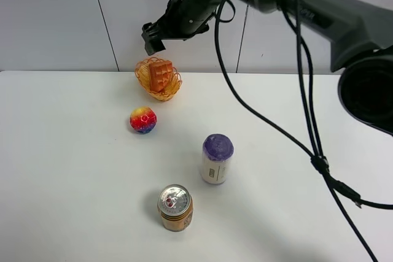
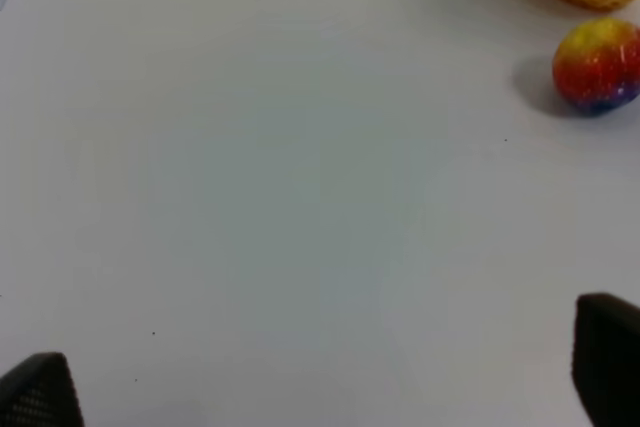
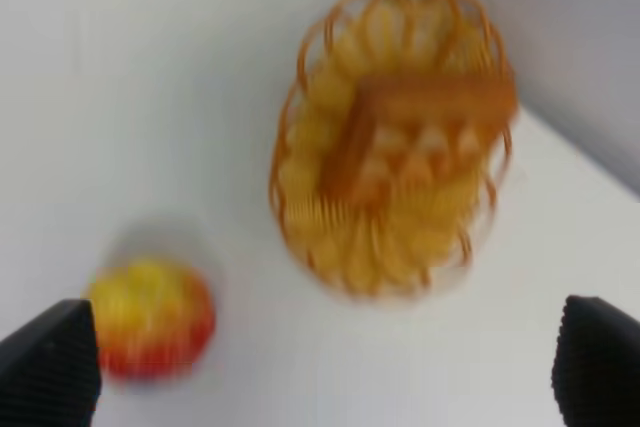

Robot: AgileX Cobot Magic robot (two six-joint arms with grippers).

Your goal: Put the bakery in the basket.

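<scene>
Leaning waffle (image 1: 161, 75) in basket (image 1: 174, 89), grid face seemingly frontward | right fingers (image 3: 45, 365) spread, empty | left fingers (image 2: 608, 359) spread

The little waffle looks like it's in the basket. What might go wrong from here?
Two things, probably minor:
1. The waffle sits propped up in the basket rather than lying flat, so a knock might tip it out or shift the light basket.
2. The open right gripper hangs well above the basket, and the arm's loose cables droop over the table near the purple-topped can. A careless pull-back might snag the can.
</scene>
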